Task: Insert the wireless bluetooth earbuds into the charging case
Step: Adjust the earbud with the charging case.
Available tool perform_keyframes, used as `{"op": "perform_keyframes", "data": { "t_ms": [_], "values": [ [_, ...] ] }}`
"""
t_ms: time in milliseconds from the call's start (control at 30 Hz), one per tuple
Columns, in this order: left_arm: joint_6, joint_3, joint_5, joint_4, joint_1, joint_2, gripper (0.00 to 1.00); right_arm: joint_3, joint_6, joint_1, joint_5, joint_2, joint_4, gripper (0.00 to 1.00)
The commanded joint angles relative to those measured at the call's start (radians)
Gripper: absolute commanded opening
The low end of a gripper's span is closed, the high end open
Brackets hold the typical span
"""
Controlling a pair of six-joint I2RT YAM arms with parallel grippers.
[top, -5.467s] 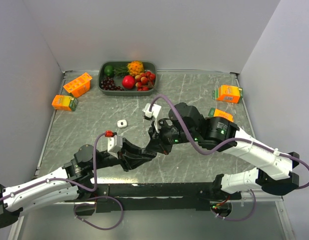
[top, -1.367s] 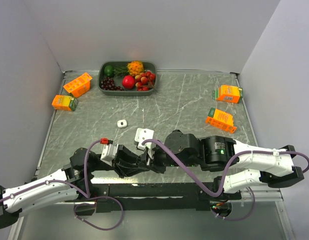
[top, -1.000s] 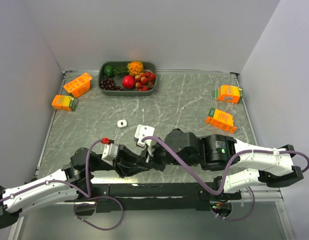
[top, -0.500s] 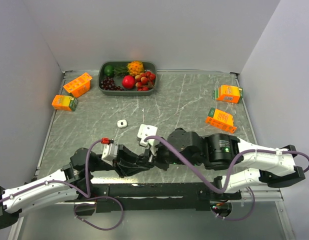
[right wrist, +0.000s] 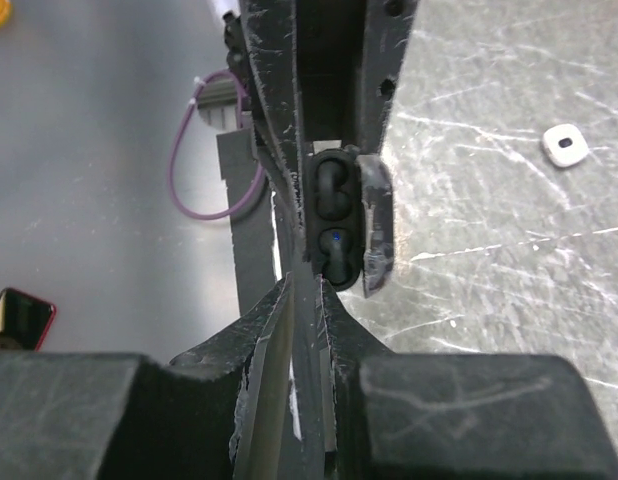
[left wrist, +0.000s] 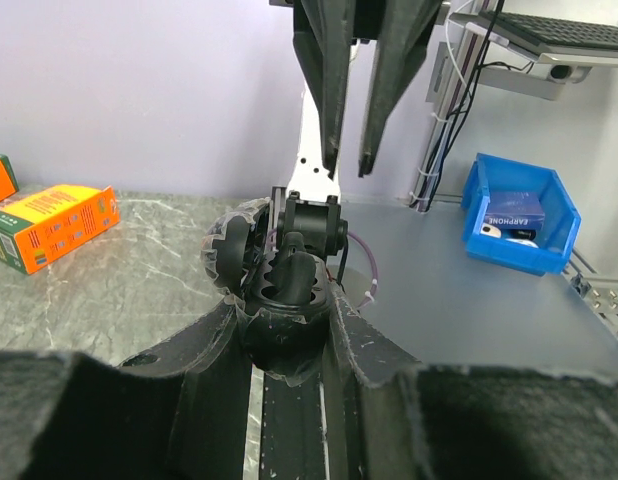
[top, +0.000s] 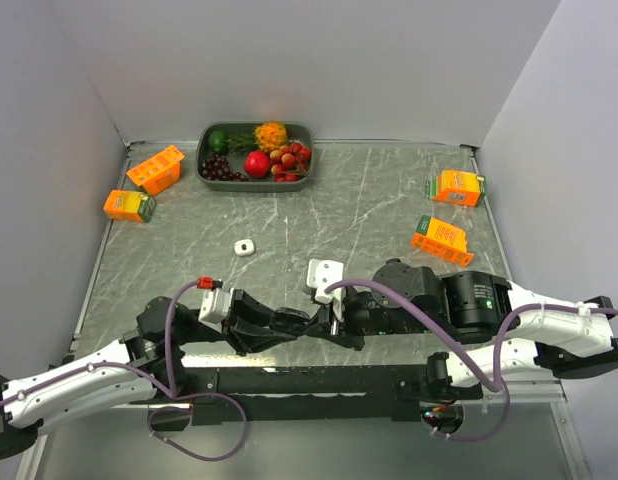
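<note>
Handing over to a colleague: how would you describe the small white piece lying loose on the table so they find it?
On the grey marble table, start at the green fruit tray against the far wall and come toward the arms. The small white piece lies alone on bare stone, left of centre. It is white with a dark middle, far smaller than the orange cartons.

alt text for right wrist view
The left gripper holds an open black charging case mid-frame, two dark earbuds seated inside. The right gripper, slightly open, points at it from below; a small white object lies on the table.
</note>
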Motion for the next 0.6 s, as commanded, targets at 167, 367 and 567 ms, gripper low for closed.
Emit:
{"op": "perform_keyframes", "data": {
  "t_ms": [167,367,567],
  "values": [
    [0.002,0.060,-0.003,0.057,-0.001,0.015,0.01,-0.016,-0.001,0.007,-0.026,0.008,0.026,0.22],
    [-0.004,0.065,0.003,0.066,-0.003,0.014,0.01,-0.004,0.007,0.004,0.017,0.042,-0.002,0.25],
    [-0.014,0.065,0.020,0.079,-0.001,0.012,0.01,0.001,0.011,0.002,0.047,0.051,0.003,0.29]
  ]
}}
